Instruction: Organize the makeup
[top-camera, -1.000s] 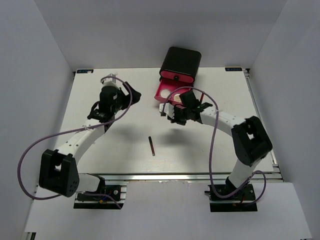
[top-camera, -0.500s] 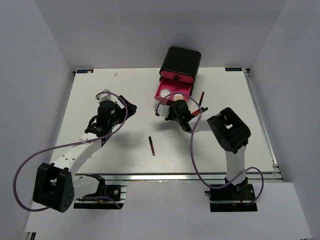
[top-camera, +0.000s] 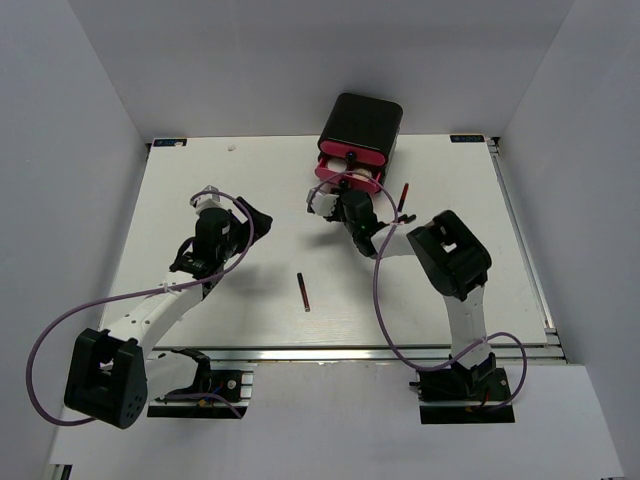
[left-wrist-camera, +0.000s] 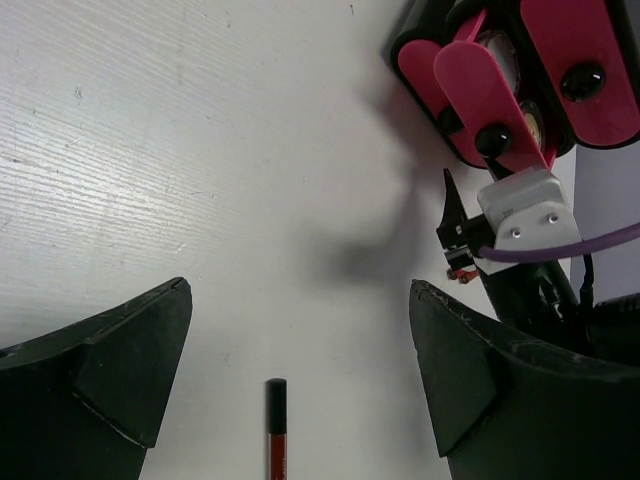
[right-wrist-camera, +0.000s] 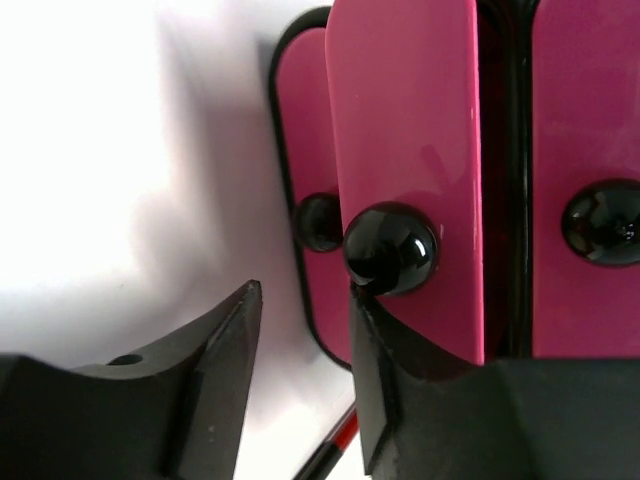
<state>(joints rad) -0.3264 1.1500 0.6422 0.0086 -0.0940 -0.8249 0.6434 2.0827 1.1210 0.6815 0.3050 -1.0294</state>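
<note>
A dark red and black stick (top-camera: 303, 292) lies mid-table; in the left wrist view the stick (left-wrist-camera: 276, 430) lies below my open left gripper (left-wrist-camera: 300, 290), apart from both fingers. A second red stick (top-camera: 403, 196) lies right of the black box (top-camera: 362, 122). One pink drawer (top-camera: 348, 174) stands partly out, with a tan compact (left-wrist-camera: 531, 122) showing inside. My right gripper (top-camera: 345, 205) is at the drawer front. Its jaws (right-wrist-camera: 305, 290) stand apart with nothing between them, and one fingertip (right-wrist-camera: 362, 300) touches the drawer's black knob (right-wrist-camera: 390, 248).
The box has three pink drawer fronts (right-wrist-camera: 590, 150) with black knobs and stands at the table's far edge. The red stick (right-wrist-camera: 335, 455) lies to the right of my right fingers. White walls close in the table (top-camera: 180, 200) on three sides.
My right gripper moved toward the box, the pink drawer slid most of the way in, and the jaws parted. My left arm drew back a little toward the near left.
</note>
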